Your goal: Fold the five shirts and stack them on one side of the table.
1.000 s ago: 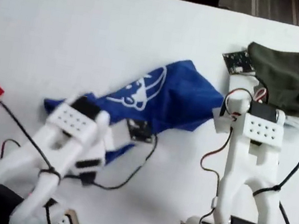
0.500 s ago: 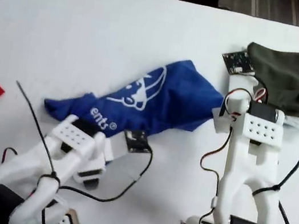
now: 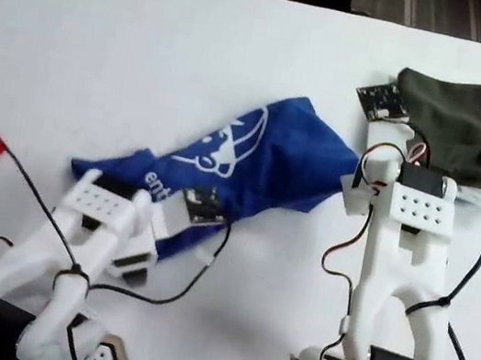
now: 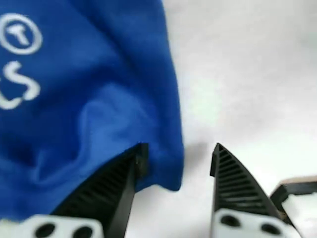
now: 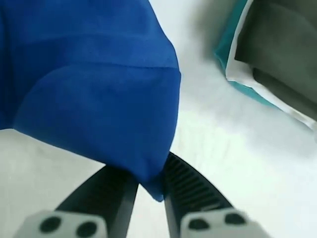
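While the right gripper (image 5: 151, 179) was clamped on a corner of the crumpled blue printed fabric shirt (image 3: 263, 156) lying mid-table, the left gripper (image 4: 178, 154) stood open astride its near edge, apparently mid-grasp, needing closure before any fold.

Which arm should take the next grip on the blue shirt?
Left, most likely. The left gripper is open with an edge of the blue shirt between its fingers, ready to close. The right gripper is shut on the shirt's other end.
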Available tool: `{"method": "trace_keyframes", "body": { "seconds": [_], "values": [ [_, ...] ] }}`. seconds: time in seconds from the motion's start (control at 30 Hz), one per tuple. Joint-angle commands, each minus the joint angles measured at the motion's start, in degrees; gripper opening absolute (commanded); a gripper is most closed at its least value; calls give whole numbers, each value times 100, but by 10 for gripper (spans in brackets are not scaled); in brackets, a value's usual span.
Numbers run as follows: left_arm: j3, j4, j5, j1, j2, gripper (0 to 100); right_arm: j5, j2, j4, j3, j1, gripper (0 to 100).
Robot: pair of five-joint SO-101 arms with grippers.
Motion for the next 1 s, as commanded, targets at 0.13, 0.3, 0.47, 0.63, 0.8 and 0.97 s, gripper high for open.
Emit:
{"method": "trace_keyframes", "body": {
  "seconds": [0.13, 0.3, 0.47, 0.63, 0.8, 0.97],
  "values": [
    [-567, 396, -44, -79, -88, 225, -9, -251, 22, -35, -40, 18],
    [13, -211, -44, -88, -88, 225, 26, -286, 13, -44, -31, 18],
    [409, -791, -44, -97, -88, 225, 35, -286, -66, -35, -13, 18],
    [409, -879, -44, -299, -88, 225, 35, -286, -75, -35, -22, 18],
    [444, -897, -53, -387, -88, 225, 26, -295, -75, -35, -4, 18],
    [444, -905, -53, -484, -88, 225, 35, -295, -75, -53, -31, 18]
  ]
}}
